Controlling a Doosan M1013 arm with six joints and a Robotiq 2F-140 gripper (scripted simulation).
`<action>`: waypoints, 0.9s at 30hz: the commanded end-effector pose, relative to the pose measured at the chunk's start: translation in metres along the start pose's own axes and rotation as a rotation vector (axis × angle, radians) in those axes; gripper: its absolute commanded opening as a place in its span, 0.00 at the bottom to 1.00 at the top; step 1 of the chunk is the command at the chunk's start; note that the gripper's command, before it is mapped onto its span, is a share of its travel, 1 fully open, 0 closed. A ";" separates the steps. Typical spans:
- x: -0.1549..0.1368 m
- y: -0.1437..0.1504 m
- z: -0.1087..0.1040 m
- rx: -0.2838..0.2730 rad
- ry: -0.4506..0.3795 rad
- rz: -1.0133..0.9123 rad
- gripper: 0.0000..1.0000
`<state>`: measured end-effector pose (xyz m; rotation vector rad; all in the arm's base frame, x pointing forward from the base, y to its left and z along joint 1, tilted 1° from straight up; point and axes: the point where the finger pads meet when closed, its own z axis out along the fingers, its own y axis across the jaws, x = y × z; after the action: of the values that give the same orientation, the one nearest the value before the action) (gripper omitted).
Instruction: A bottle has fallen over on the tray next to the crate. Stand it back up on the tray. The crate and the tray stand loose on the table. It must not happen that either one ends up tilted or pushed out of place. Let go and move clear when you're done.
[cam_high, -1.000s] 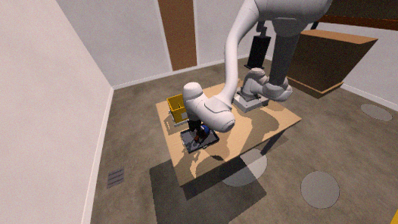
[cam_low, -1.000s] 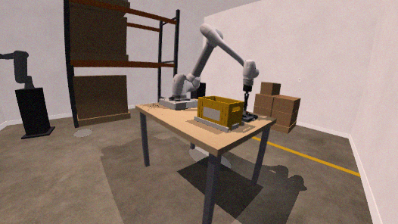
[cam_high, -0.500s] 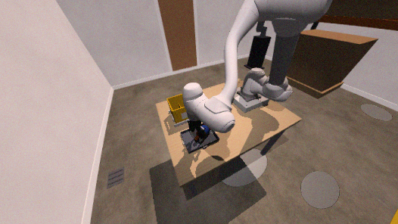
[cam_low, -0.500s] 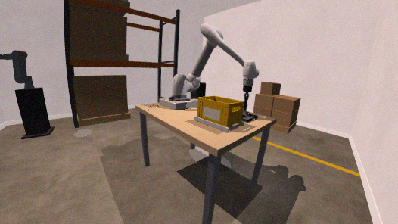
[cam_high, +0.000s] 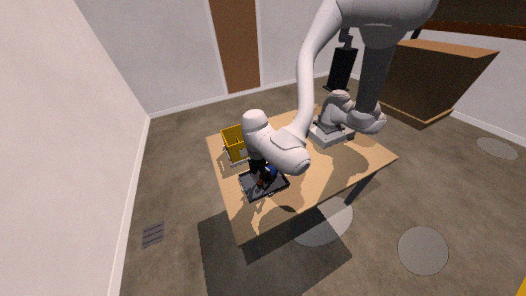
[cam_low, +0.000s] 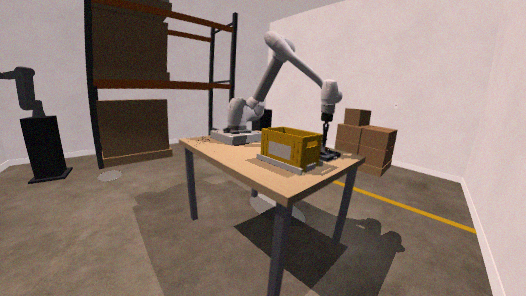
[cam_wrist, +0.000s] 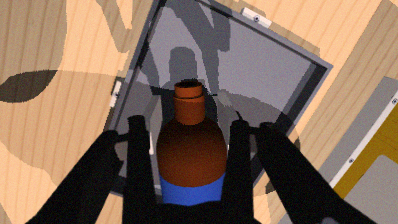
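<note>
The bottle (cam_high: 272, 171) (cam_wrist: 191, 150) is brown with a blue band and a narrow, open neck; it leans over the tray, mouth raised, its foot hidden from sight. The tray (cam_high: 249, 189) (cam_low: 330, 156) (cam_wrist: 265, 62), shallow and rectangular, has a grey floor and dark walls and lies flat. The crate (cam_high: 238, 154) (cam_low: 306, 155) (cam_wrist: 376, 147), yellow and open-topped with a pale side panel, stands upright near the tray, apart from it.
</note>
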<state>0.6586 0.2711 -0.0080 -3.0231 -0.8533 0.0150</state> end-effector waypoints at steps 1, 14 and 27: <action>0.000 0.000 0.000 0.000 0.000 0.000 0.44; 0.000 0.000 0.000 0.000 0.000 0.000 0.44; 0.000 0.000 0.000 0.000 0.000 0.000 0.10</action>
<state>0.6586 0.2711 -0.0080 -3.0231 -0.8533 0.0149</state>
